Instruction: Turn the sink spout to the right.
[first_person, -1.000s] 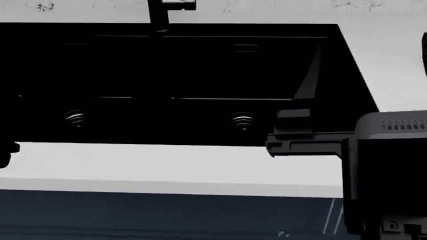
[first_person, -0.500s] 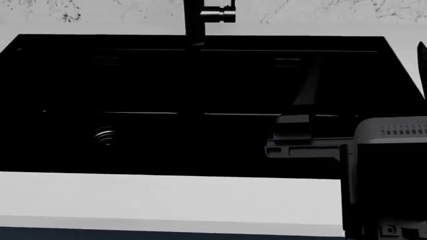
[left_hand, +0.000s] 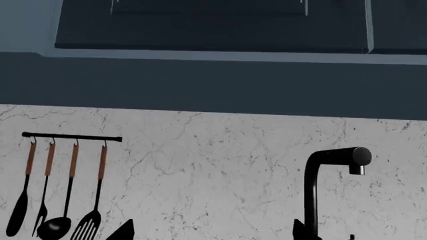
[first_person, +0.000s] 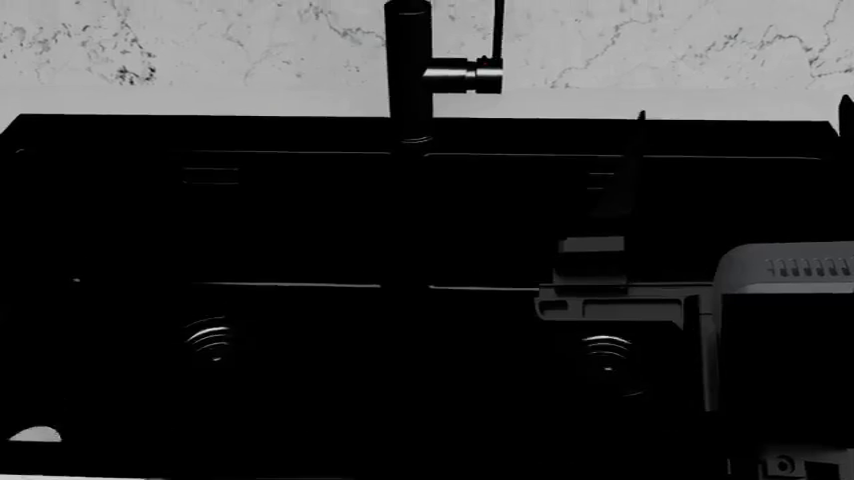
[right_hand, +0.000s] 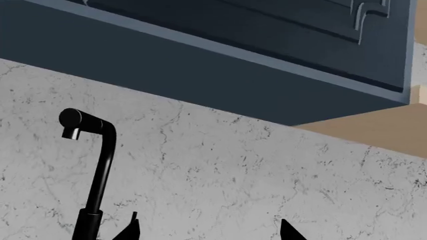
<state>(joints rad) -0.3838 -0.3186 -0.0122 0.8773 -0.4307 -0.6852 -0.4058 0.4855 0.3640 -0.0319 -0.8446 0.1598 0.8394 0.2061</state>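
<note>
Head view: black double-basin sink (first_person: 120, 200) filling nearly the whole frame, sunk into a pale countertop (first_person: 200, 100), with a strip of white marbled backsplash (first_person: 174, 40) along the far edge. Centre divider running near to far, one ringed metallic drain (first_person: 211, 340) in the left basin, a second drain (first_person: 609, 357) in the right basin. Sink spout (first_person: 408, 70) rising as a slim matte-black pipe from a collar at the far rim, in line with the divider; short side stub (first_person: 467, 76) pointing right, thin lever handle (first_person: 498, 28) standing upright from it.

Right gripper (first_person: 627, 150) reaching over the right basin from the near right, well apart from the spout, grey wrist housing behind it; only one dark finger readable against the black basin. Right wrist view: two dark fingertips (right_hand: 130, 231) at the frame edge with a clear gap between them, jaws spread and holding nothing; spout (right_hand: 100, 170) ahead against marbled wall (right_hand: 280, 170), dark blue-grey cabinets (right_hand: 200, 45) above.

Left wrist view: spout (left_hand: 311, 195) again, its curved outlet overhead; black rail (left_hand: 72, 137) on the wall with four hanging utensils (left_hand: 57, 195), wood-toned handles. Left gripper (left_hand: 210, 232) showing just two dark tips at the frame edge, set wide apart, nothing between them.
</note>
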